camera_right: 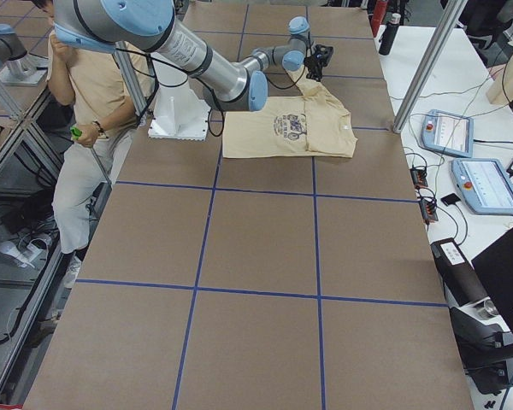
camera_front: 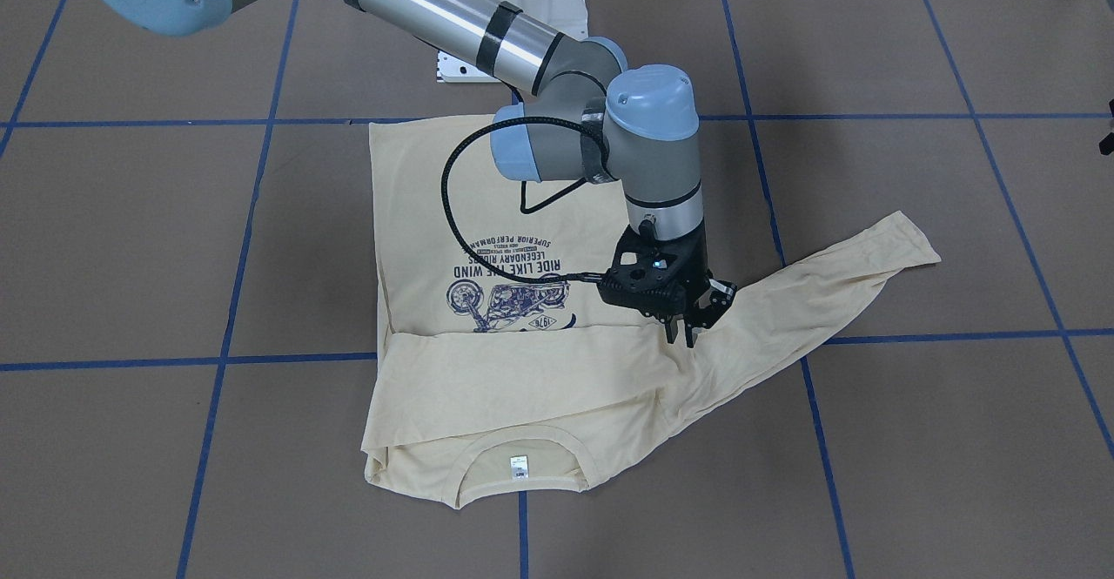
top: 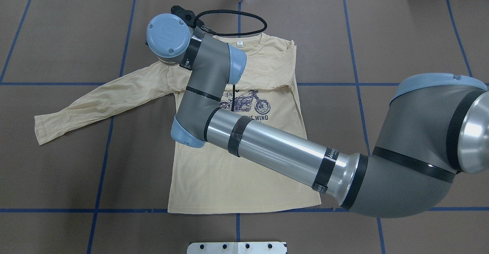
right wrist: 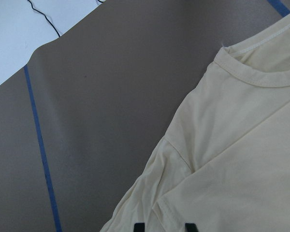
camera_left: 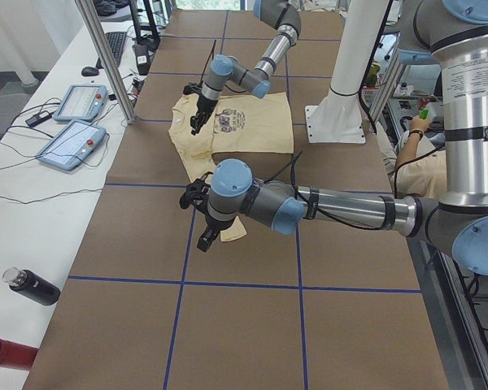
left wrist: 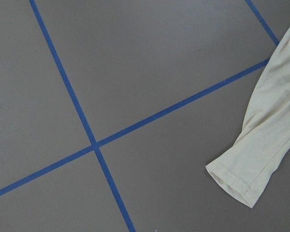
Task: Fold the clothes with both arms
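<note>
The cream-yellow shirt (top: 237,170) lies print-up on the brown table. One sleeve is folded across the chest below the neckline (camera_front: 522,370). The other sleeve (top: 103,101) stretches out flat toward my left side. My right arm (top: 275,151) reaches across the shirt. Its gripper (camera_front: 687,331) points down at the shoulder where the stretched sleeve begins, open, with its black fingertips (right wrist: 140,227) apart just above the cloth. My left gripper (camera_left: 202,236) hovers over bare table beyond the sleeve's cuff (left wrist: 241,179). It appears only in the side view, and it is open.
Blue tape lines (camera_front: 261,357) divide the table into squares. The white pedestal (camera_front: 522,4) stands behind the shirt's hem. Two teach pendants (camera_left: 73,122) and a dark bottle (camera_left: 32,288) lie on the white side bench. A seated person (camera_right: 94,111) is beside the robot's base.
</note>
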Motion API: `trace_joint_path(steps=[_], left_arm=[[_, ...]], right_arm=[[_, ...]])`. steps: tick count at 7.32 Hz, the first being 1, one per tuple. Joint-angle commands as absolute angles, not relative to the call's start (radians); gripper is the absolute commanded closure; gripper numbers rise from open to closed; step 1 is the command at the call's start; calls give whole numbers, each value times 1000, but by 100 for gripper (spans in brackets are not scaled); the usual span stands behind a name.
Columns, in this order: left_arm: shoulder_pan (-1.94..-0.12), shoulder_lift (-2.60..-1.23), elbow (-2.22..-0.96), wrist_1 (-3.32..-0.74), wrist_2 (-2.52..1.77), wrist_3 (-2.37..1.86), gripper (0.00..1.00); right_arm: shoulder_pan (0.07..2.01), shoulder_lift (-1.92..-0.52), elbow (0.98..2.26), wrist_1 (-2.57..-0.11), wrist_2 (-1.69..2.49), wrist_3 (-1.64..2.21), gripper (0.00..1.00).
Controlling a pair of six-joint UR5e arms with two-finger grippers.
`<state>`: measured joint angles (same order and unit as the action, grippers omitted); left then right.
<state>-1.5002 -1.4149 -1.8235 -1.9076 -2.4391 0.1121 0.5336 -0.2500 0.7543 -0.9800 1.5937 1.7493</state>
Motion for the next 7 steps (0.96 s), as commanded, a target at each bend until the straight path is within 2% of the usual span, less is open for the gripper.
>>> trace_joint_path(steps=[1, 2, 4, 5, 7], left_arm=[[-1493, -1414, -1806, -1922, -2542, 110, 0], [-1491, -1416, -1799, -1914, -2463, 101, 0], [-1453, -1425, -1709, -2041, -2437, -17, 0], [-1428, -1427, -1660, -2112, -2437, -20, 0], [-1329, -1431, -1609, -2269, -2437, -242, 0]], right_arm=[[535, -249, 752, -956, 1592, 1779, 0], [540, -265, 788, -957, 1604, 1792, 0], [564, -504, 1091, -963, 1672, 1821, 0], [586, -591, 1179, -962, 1712, 1821, 0], [609, -690, 1262, -959, 1739, 1818, 0]])
